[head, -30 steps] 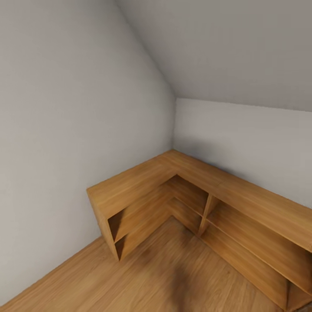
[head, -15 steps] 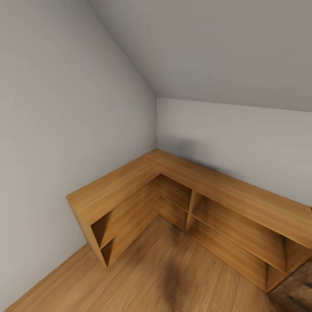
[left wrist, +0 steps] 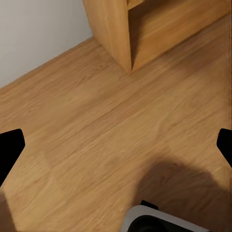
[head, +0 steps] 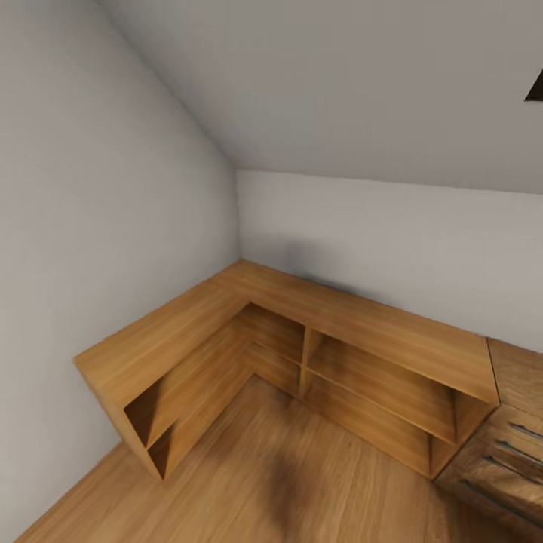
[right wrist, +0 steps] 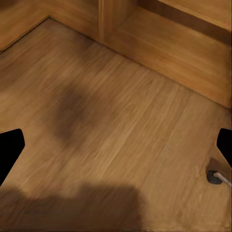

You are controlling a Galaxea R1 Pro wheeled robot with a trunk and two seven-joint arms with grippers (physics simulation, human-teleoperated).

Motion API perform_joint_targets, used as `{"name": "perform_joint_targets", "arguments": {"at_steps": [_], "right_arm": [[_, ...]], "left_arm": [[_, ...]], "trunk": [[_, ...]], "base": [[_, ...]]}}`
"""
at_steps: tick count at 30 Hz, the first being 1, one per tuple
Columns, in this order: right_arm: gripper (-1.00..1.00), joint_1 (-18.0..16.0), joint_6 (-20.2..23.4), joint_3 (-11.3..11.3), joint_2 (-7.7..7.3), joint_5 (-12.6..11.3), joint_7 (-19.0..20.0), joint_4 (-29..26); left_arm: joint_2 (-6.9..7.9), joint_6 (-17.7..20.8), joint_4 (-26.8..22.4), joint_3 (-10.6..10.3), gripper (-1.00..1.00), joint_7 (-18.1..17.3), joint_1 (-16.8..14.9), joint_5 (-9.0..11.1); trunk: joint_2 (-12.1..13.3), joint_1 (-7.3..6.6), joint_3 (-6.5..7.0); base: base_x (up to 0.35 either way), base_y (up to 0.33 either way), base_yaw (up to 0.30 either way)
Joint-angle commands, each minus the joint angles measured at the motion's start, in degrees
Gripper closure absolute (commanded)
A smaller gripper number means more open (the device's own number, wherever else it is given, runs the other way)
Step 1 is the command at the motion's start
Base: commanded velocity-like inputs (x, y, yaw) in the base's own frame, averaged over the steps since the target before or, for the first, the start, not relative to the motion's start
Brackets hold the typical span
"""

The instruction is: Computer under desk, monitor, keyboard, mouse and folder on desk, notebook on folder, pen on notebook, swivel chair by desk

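Observation:
I am in the bedroom, facing a corner under the sloped white ceiling (head: 362,83). None of the desk items are in these frames. My left gripper (left wrist: 116,150) hangs open over the light wood floor (left wrist: 96,125), its black fingertips (left wrist: 7,150) far apart at the picture's edges and nothing between them. My right gripper (right wrist: 116,145) is open too, over bare floor (right wrist: 125,111), with dark fingertips (right wrist: 7,147) spread wide.
A light-wood L-shaped shelf unit (head: 188,324) fills the corner, its end (left wrist: 113,29) close to my left gripper. A light-wood drawer chest (head: 513,437) with bar handles stands at the right. A dark skylight frame corner (head: 535,87) shows in the ceiling. My white base edge (left wrist: 164,220) is below the left gripper.
The camera has turned to the right: the shelf unit sits further left in the picture, and the drawer chest and a skylight corner have come into view at the right.

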Motion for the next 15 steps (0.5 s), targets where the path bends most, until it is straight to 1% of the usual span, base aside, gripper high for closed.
{"name": "perform_joint_targets", "arguments": {"at_steps": [1, 2, 3, 4, 8, 9, 10, 11, 14, 15], "right_arm": [[-1.00, 0.46, -0.42, 0.53, -0.08, -0.40, -0.16, 0.12], [-1.00, 0.97, -0.74, 0.52, -0.20, -0.38, -0.16, 0.12], [-1.00, 3.18, -3.79, 0.56, -0.93, -0.40, -0.17, 0.14], [-1.00, 4.09, -5.39, 0.55, -1.13, -0.40, -0.17, 0.14], [-1.00, 5.60, -7.51, 0.51, -1.52, -0.46, -0.17, 0.16], [-1.00, 6.02, -7.96, 0.50, -1.81, -0.52, -0.17, 0.15], [-1.00, 6.17, -7.96, 0.50, -1.98, -0.57, -0.19, 0.17], [-1.00, 6.57, -7.96, 0.47, -2.63, -0.70, -0.24, 0.16], [-1.00, 6.69, -6.65, 0.31, -2.83, -0.79, -0.25, 0.15], [-1.00, 6.73, -4.38, 0.16, -2.92, -0.96, -0.26, 0.13]], "left_arm": [[0.01, -0.06, -0.13, -0.49, -1.00, 0.57, 0.03, 0.03], [0.01, -0.06, -0.13, -0.50, -1.00, 0.56, 0.03, 0.03], [0.01, -0.06, -0.13, -0.55, -1.00, 0.51, 0.03, 0.03], [0.01, -0.06, -0.13, -0.58, -1.00, 0.51, 0.03, 0.02], [0.01, -0.06, -0.13, -0.64, -1.00, 0.50, 0.03, -0.02], [0.03, -0.06, -0.13, -0.69, -1.00, 0.50, 0.03, -0.03], [0.04, -0.06, -0.13, -0.71, -1.00, 0.50, 0.03, -0.04], [0.08, -0.06, -0.13, -0.75, -1.00, 0.49, 0.03, -0.05], [0.14, -0.06, -0.13, -0.72, -1.00, 0.55, 0.03, -0.05], [0.21, 2.31, -0.13, -0.65, -1.00, 0.59, 0.03, -0.05]], "trunk": [[-0.11, 0.04, -0.10], [-0.11, 0.04, -0.10], [-0.11, 0.04, -0.10], [-0.11, 0.04, -0.10], [-0.11, 0.04, -0.10], [-0.11, 0.04, -0.10], [-0.11, 0.04, -0.10], [-0.11, 0.04, -0.09], [-0.11, 0.04, -0.03], [-0.11, 0.04, -0.01]], "base": [[0.000, 0.000, -0.291], [0.000, 0.000, -0.292], [0.000, 0.000, -0.295], [0.000, 0.000, -0.296], [0.000, 0.000, -0.297], [0.000, 0.000, -0.297], [0.000, 0.005, -0.297], [0.000, 0.132, -0.297], [0.000, 0.212, -0.297], [0.005, 0.295, -0.297]]}}
